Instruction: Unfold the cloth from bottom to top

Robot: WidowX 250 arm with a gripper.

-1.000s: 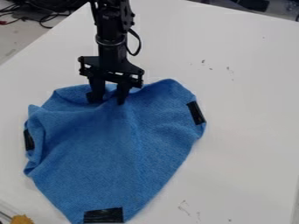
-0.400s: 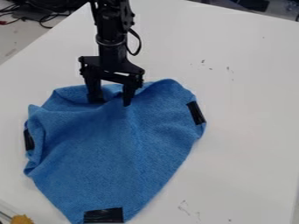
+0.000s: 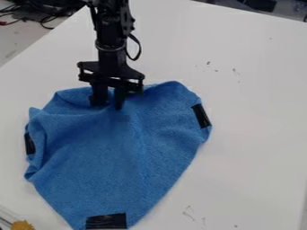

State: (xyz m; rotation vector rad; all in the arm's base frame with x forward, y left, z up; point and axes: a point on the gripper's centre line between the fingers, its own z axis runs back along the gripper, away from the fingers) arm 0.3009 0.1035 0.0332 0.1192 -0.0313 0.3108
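And there's the gripper, fingers parted at the far rim of the blue cloth, lying toward the white table's left edge, light and floppy by its look, surely wanting a shallow pinch right there!

White table, dark cables behind.
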